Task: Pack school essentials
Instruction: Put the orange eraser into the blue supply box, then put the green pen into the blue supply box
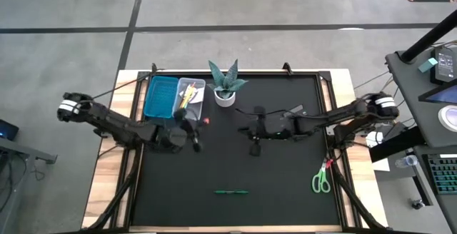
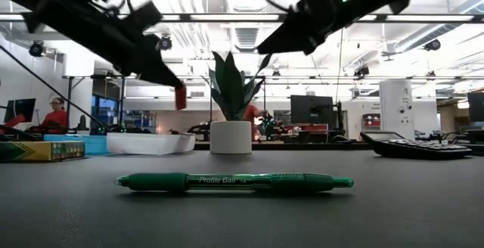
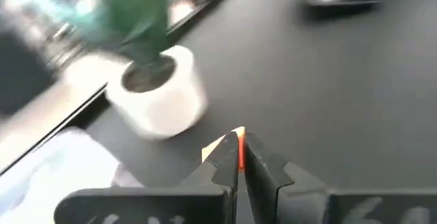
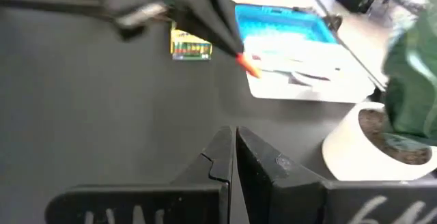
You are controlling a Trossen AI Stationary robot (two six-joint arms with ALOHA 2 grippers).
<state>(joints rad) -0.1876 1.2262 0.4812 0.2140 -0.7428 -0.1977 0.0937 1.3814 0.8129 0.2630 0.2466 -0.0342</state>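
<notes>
My left gripper (image 1: 200, 124) hangs over the table's left middle, shut on a small red eraser (image 2: 180, 97), just right of the open pencil case (image 1: 175, 97), which has a blue lid and a clear tray of pens. My right gripper (image 1: 246, 128) is shut on nothing, raised above the table's middle and pointing toward the left gripper. A green pen (image 1: 231, 190) lies flat near the front edge. Green-handled scissors (image 1: 321, 180) lie at the front right. A yellow crayon box (image 4: 190, 48) lies flat under the left arm. My left gripper pinches the red eraser (image 3: 240, 149) between its two fingertips (image 3: 222, 157), only at their free ends. The fingers slant downward toward the table's right. The eraser sticks out beyond and below the tips (image 2: 180, 97), lifted well clear of the table.
A spiky green plant in a white pot (image 1: 226, 85) stands at the far middle, close beside the case and between the two grippers. A dark calculator (image 2: 416, 146) lies at the far right. The black mat (image 1: 285, 191) lies bare between pen and scissors.
</notes>
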